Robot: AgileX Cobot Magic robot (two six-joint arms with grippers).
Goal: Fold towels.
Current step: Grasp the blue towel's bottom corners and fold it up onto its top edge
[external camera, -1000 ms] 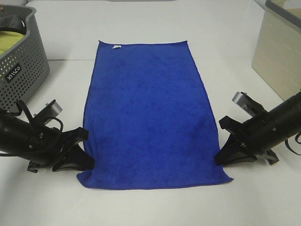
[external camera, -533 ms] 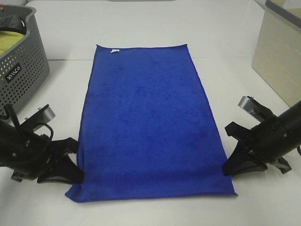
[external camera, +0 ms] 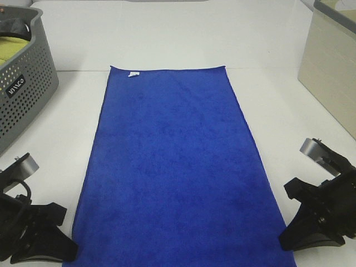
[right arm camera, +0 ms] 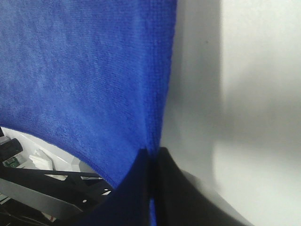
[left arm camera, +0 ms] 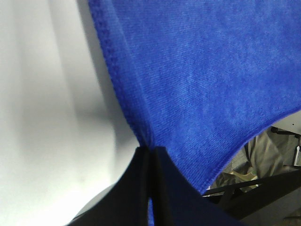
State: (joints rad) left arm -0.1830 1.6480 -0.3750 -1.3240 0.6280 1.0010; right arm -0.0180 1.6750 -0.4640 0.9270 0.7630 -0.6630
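Now, towel [external camera: 178, 167]: I see the blue cloth spread flat and lengthwise on the white table [external camera: 167, 33], its near end reaching the bottom of the overhead view.
Tag [external camera: 133, 74]: small and white, on the far short edge, close to the left corner.
Left gripper [left arm camera: 150, 149]: my wrist camera shows the jaws pressed together on the towel's near left corner, and the cloth fans out from the pinch.
Right gripper [right arm camera: 153, 151]: likewise clamped tight, pinching the near right corner at the stitched edge.
Near hem [left arm camera: 228, 153]: it sags in a curve away from each grip.
Basket [external camera: 22, 83]: grey, perforated, far left, well apart from the towel, with yellow-green fabric [external camera: 11, 50] inside.
Box [external camera: 334, 72]: beige, far right, apart from the towel.
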